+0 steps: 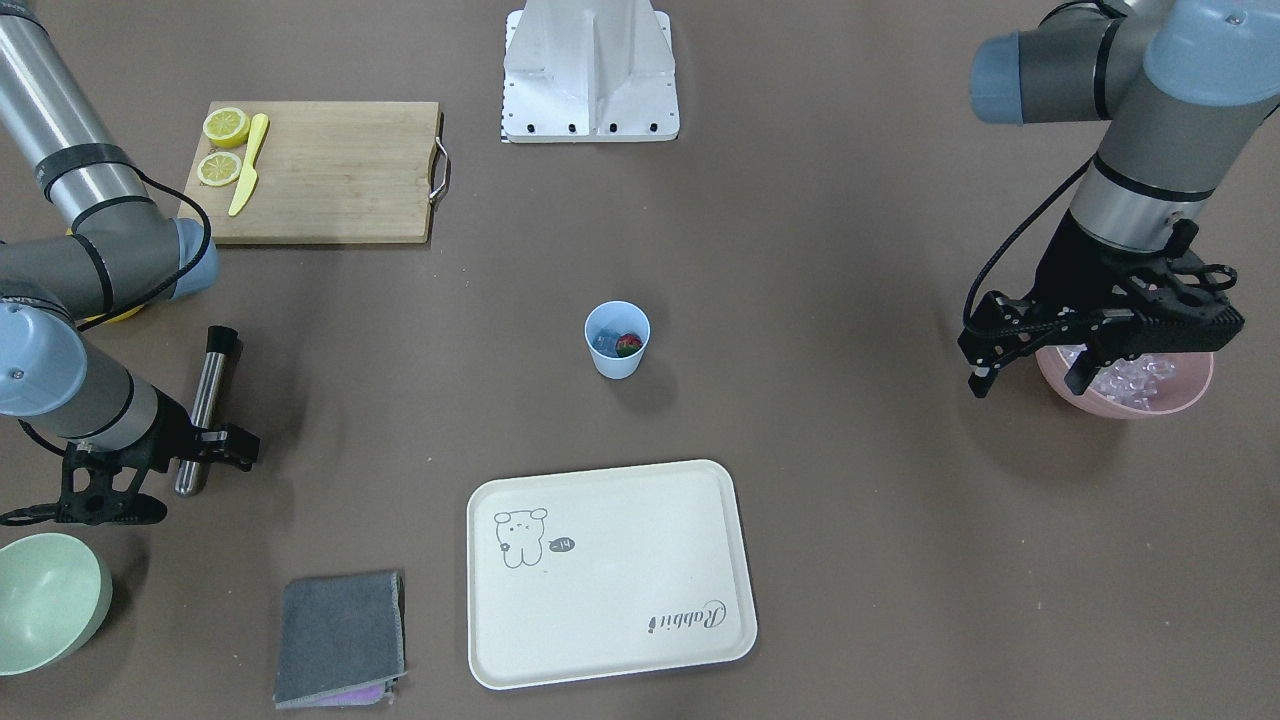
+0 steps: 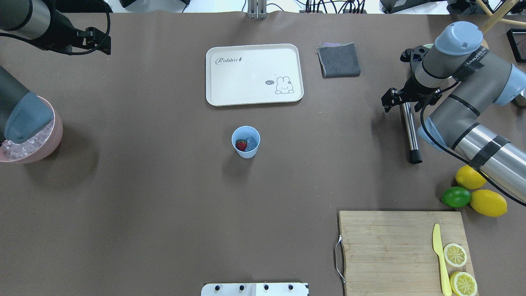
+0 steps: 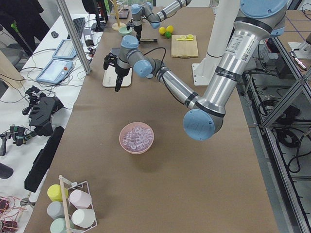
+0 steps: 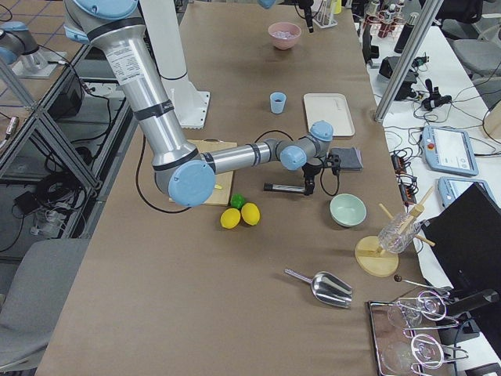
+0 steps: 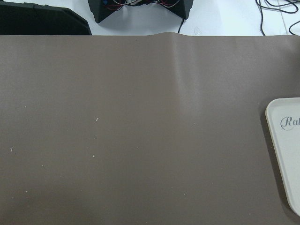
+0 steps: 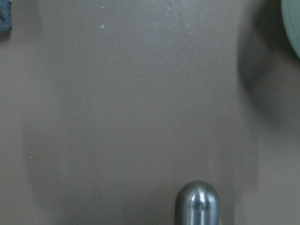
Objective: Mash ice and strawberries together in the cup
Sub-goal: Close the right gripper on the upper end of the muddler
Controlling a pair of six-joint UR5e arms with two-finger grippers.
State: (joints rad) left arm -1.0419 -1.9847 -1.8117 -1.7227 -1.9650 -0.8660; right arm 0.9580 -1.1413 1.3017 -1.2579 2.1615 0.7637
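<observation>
Right gripper (image 1: 203, 440) straddled the muddler (image 1: 207, 395) — open, not clamped; strawberry (image 1: 628, 345), ice (image 1: 603, 343) sat in the cup (image 1: 617, 362), unmashed.

A robotics lab: teach pendants (image 4: 450, 150), cable bundles (image 2: 328, 5) and aluminium framing (image 3: 73, 36) flank the table (image 2: 123, 205)

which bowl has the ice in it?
The pink bowl, on the robot's left side: it is filled with clear ice cubes. The pale green bowl on the right side holds nothing.
</observation>
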